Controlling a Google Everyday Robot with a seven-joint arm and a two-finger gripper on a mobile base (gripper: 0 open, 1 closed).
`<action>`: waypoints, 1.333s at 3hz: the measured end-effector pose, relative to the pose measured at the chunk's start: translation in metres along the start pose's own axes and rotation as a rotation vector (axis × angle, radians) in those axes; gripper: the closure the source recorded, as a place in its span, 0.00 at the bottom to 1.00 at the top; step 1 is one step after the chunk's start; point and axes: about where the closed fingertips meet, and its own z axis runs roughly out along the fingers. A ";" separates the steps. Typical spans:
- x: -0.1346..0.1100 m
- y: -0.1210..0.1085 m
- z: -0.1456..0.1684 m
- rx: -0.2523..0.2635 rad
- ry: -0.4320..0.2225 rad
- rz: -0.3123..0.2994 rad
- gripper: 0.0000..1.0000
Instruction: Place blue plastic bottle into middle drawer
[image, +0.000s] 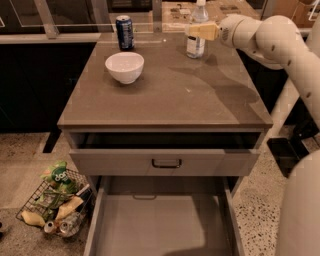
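The blue plastic bottle (196, 44) stands upright at the back right of the grey cabinet top (170, 95); it is clear, with a white cap and a white-and-blue label. My gripper (193, 31), cream-coloured, reaches in from the right on the white arm (270, 37) and lies across the bottle's upper body at label height. The middle drawer (160, 225) is pulled out wide at the bottom of the view, with a bare grey floor and thin side walls.
A dark blue drink can (124, 32) stands at the back left and a white bowl (124, 66) in front of it. A drawer front with a black handle (166, 163) is slightly open above the middle drawer. A wire basket of litter (57, 202) sits on the floor at left.
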 end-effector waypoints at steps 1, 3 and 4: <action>0.005 -0.012 0.027 0.019 -0.007 -0.036 0.00; 0.013 -0.042 0.043 0.030 -0.002 -0.045 0.00; 0.019 -0.039 0.054 -0.009 -0.002 0.004 0.00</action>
